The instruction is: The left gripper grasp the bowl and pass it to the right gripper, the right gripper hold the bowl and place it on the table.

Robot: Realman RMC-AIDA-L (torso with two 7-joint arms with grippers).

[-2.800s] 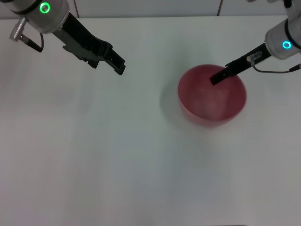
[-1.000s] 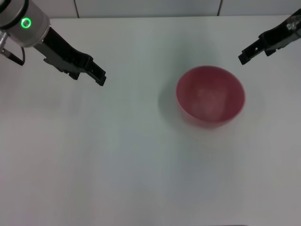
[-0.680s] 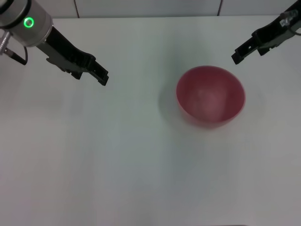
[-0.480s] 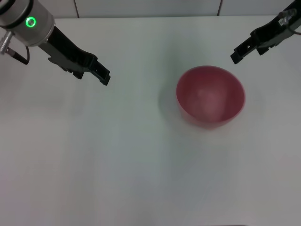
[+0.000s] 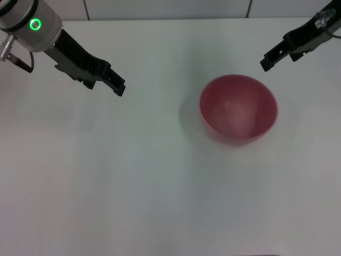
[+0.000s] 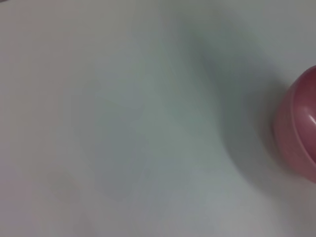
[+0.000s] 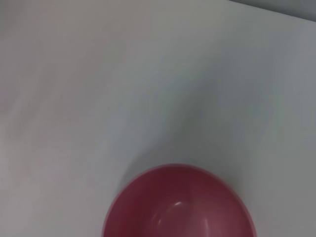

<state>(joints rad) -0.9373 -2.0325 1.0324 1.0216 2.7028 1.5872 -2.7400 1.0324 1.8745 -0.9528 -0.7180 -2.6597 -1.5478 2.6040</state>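
The pink-red bowl [image 5: 238, 109] stands upright on the white table [image 5: 160, 181], right of centre, with nothing touching it. My left gripper [image 5: 118, 87], on the green-ringed wrist, hovers at the far left of the table, well apart from the bowl, open and holding nothing. My right gripper [image 5: 265, 63] hangs beyond the bowl's far right rim, clear of it, with nothing in it. In the left wrist view the bowl [image 6: 298, 128] shows only as a side wall at the picture's edge. The right wrist view looks down into the bowl [image 7: 177, 207], which holds nothing.
A grey strip [image 5: 160, 8] runs beyond the table's far edge. Bare white tabletop [image 5: 106, 186] lies around the bowl on all sides.
The right gripper, which was inside the bowl's rim 2.8 s ago, has drawn up and away. The left arm drew back left. The bowl has stayed put.
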